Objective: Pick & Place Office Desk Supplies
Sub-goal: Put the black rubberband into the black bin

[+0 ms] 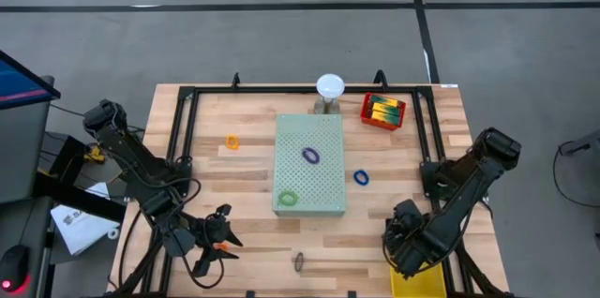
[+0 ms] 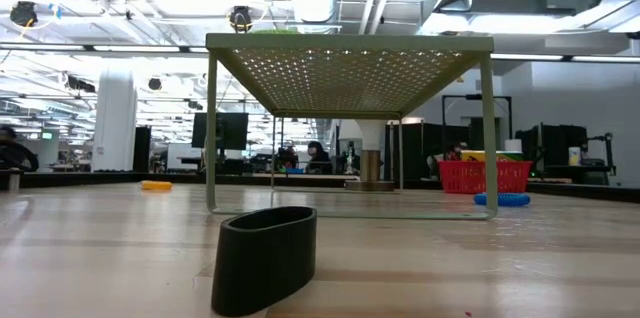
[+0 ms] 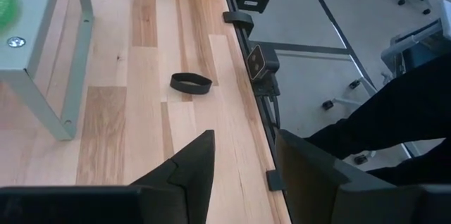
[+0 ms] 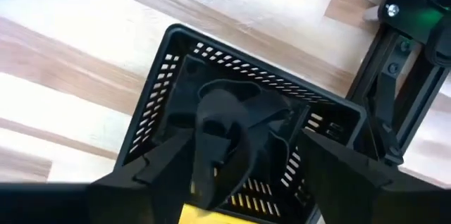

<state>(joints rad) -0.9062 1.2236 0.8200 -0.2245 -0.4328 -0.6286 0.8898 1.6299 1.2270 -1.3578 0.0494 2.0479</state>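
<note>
— What are the right gripper's (image 4: 243, 150) fingers doing?
— They stand wide apart over a black perforated plastic basket (image 4: 151, 104) at the table's (image 1: 253, 232) corner on the right arm's side. A curled black rubber band loop (image 4: 229, 111) lies inside the basket between them, and neither finger clamps it.

— And the left gripper (image 3: 245, 139)?
— Its fingers are parted too, with nothing between them. It hangs near the arms' edge of the table on the left side. A second black oval band loop (image 3: 190, 83) lies ahead of it, close to that same edge.

— What about the other supplies?
— A purple band loop (image 1: 311, 156) and a green band loop (image 1: 288, 199) rest on the pale-green perforated metal board (image 1: 323, 186) in the table's middle. A blue band loop (image 1: 361, 177) lies on the wood just beside the board's right side, and an orange band loop (image 1: 232, 142) lies off its left side. A red mesh basket (image 1: 367, 116) holding yellow-green printed boxes (image 1: 384, 109) sits toward the far right corner, near a white round dome (image 1: 330, 84).
</note>
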